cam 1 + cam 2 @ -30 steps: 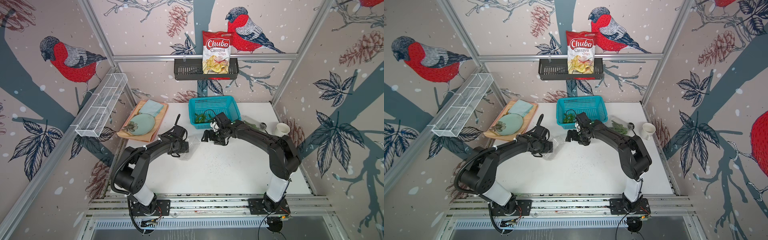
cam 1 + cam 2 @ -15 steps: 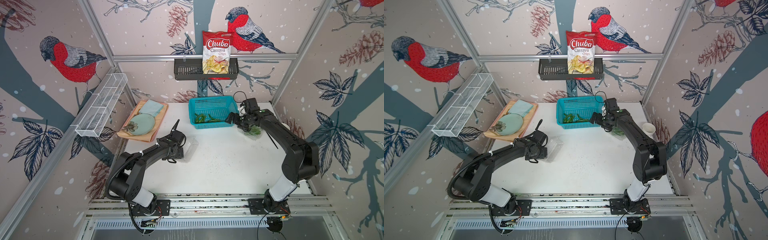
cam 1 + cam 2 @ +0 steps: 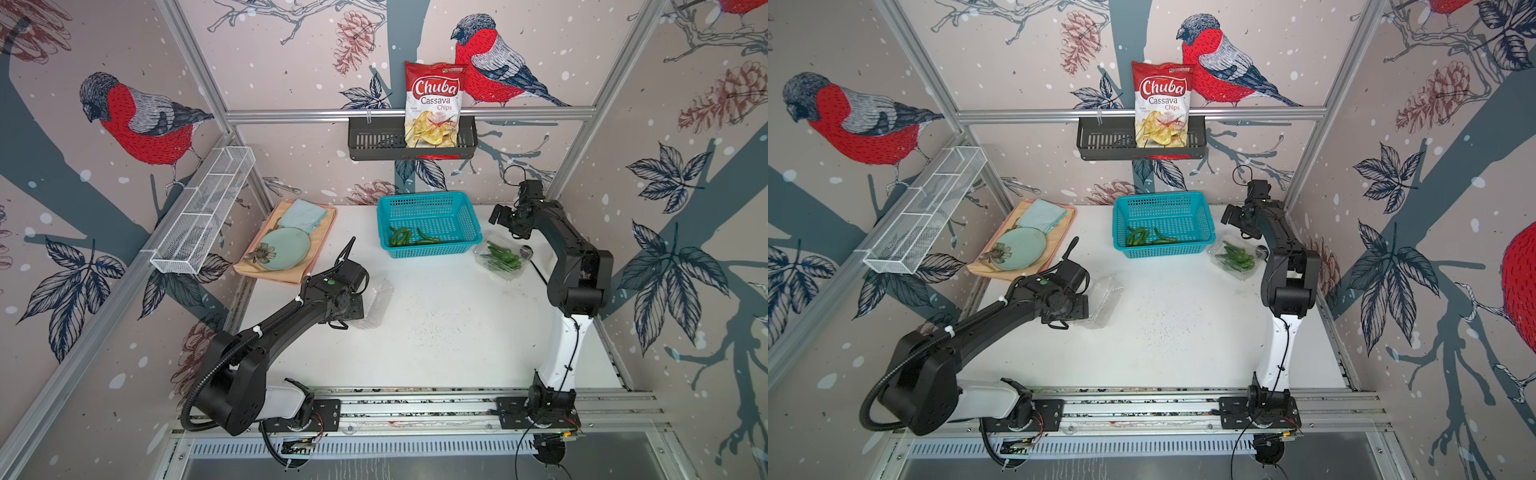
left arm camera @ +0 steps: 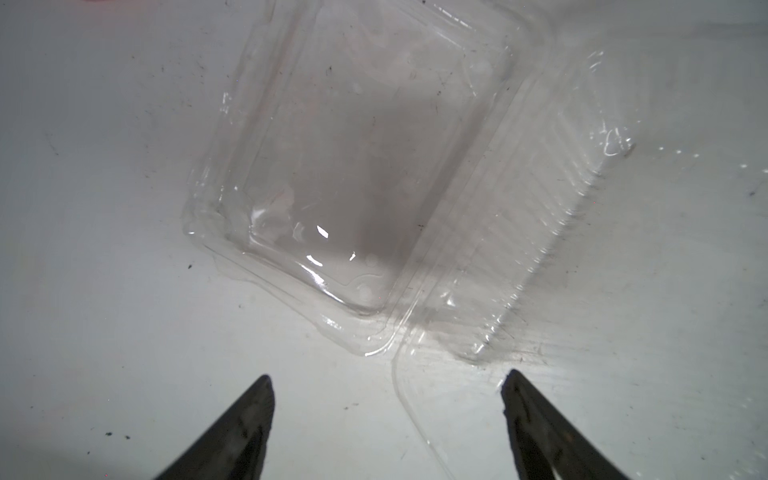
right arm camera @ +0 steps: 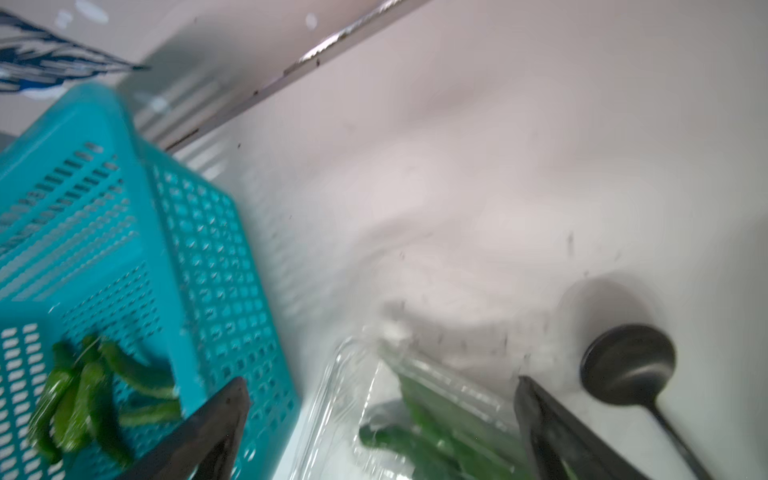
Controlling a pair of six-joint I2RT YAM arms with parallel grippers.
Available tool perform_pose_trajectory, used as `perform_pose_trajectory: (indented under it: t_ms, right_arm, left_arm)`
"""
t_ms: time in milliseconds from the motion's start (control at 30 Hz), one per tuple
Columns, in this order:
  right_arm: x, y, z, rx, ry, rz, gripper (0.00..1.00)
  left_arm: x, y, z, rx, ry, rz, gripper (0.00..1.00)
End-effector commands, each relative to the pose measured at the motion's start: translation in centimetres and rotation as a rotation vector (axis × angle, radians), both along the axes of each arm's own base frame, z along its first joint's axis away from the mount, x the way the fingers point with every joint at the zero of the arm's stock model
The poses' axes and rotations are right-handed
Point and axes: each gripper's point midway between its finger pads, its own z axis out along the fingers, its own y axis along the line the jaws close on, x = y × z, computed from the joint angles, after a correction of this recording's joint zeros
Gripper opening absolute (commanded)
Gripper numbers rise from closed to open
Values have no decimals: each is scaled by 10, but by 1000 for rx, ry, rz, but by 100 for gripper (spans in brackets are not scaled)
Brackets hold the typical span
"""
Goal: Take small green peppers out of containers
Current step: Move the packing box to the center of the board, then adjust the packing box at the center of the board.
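Plastic, clear, two items, seen in both top views. Empty container [image 3: 376,300], lid hinged open, lay on the white table [image 3: 436,345] just beside the wrist of the left arm [image 3: 282,319], on the near-left side. Filled container [image 3: 482,257] stood at the far right, just beside the teal basket [image 3: 428,250], and held a cluster of small green peppers [image 3: 503,258]. More peppers lay loose in the near-left part of the basket. Right arm [image 3: 577,266] reached towards the far right corner, its end raised clear of the filled container.

Left wrist view. Left gripper [image 4: 386,384]: fingers spread wide, with only bare table and an edge of the open lid between them. Whether either tip touched the plastic could not be told. Empty container sat just ahead of the tips.

Right wrist view, blurred. Right gripper [image 5: 382,386]: fingers spread wide, nothing held. Filled container showed between the tips, peppers inside. Basket lay to one side with its peppers. A dark spoon [image 5: 627,361] rested on the table beside the filled container.
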Motion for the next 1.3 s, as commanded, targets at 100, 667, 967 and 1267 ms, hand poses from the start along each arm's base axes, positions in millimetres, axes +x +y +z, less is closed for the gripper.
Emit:
perform_pose_trajectory:
  t_ms: [100,667,967,1267]
  right_arm:
    - [22,-32,-32,-59,2,-22,99]
    - [-65,3,-63,183,135,55,90]
    - [-119,17,-65,236,172,59,90]
    - [-164,37,-70,245,212,97,90]
  left_arm:
    - [2,4,37,17,-22,23,86]
    - [69,-76,109,-197,-230,-190,96]
    - [66,-121,82,-209,-167,-331,95]
    - [59,-111,25,-171,-97,-290,79]
